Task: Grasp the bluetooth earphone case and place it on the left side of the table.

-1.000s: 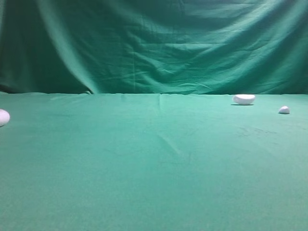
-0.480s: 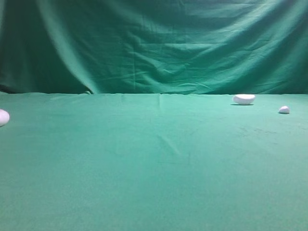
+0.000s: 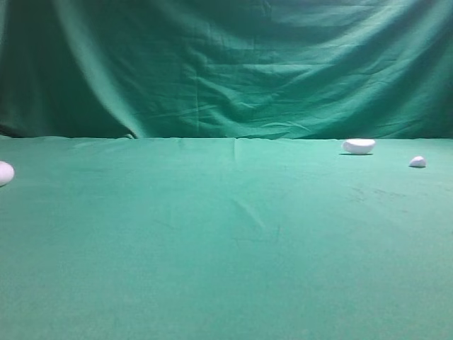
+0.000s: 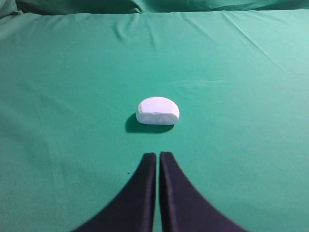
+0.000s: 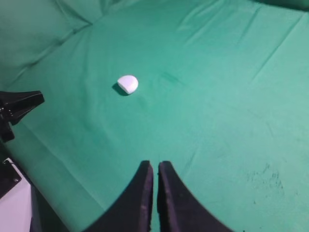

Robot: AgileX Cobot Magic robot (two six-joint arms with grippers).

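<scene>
the white oblong earphone case with rounded ends and faint pale oval marks on its side (image 4: 157, 110) lies flat on the green cloth-covered tabletop (image 4: 241, 72), straight ahead of the left hand (image 4: 158, 157) and apart from it; nothing touches it. in the high view only a white rounded edge (image 3: 4, 173) shows at the far left border, which is probably this case. the left hand's dark fingers are pressed together with a hairline gap, holding nothing. the right hand (image 5: 154, 166) is likewise pressed together and empty, over bare cloth, with a small white bean-shaped lump (image 5: 128, 84) well ahead of it.

the main risk, as i judge it, is choosing the wrong white thing: a smooth white lump (image 3: 359, 146) and a tiny white pebble-like piece (image 3: 417, 161) lie at the right rear. a hand advancing without spreading first would shove the case along the cloth. its rounded ends could also slip out of a pinch placed off-centre.
</scene>
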